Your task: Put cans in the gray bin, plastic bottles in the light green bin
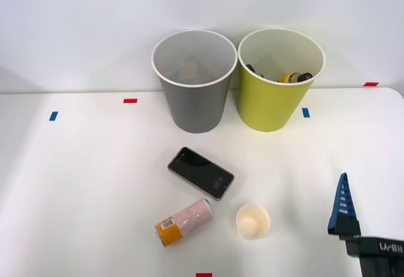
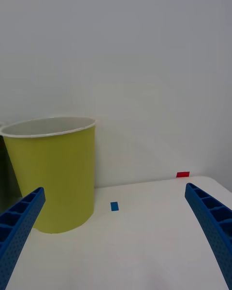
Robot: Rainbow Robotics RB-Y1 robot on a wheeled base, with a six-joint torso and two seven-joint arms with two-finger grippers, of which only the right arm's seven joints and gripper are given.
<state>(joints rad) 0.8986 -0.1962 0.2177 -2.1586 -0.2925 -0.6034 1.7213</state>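
Right hand (image 2: 116,241) hung with its two blue ribbed fingers (image 2: 210,222) spread wide apart and nothing held between them; in the front view one finger (image 1: 341,204) rose from the black wrist block low at the right side of the white desk (image 1: 76,182), well apart from the lime bin (image 1: 278,100) and nearer the robot than it

From the wrist camera, the lime bin (image 2: 53,174) stood upright on the desk ahead of the open fingers, with a small blue tape mark (image 2: 114,206) on the desk just beside its base and a red tape mark (image 2: 182,174) farther off, near the white wall

The gray bin (image 1: 194,94) stood upright just left of the lime bin, the two white rims close together or barely touching. Inside the lime bin lay a yellow-labelled bottle (image 1: 291,77) with a black cap, and beside it a darker item I could not make out

The pink speckled can (image 1: 184,222) lay on its side on the desk, well in front of the gray bin, its orange end pointing toward the robot's left. A black smartphone (image 1: 201,173) lay flat between the can and the gray bin, near the can but not touching. A cream paper cup (image 1: 253,221) stood just right of the can, almost straight in front of the lime bin
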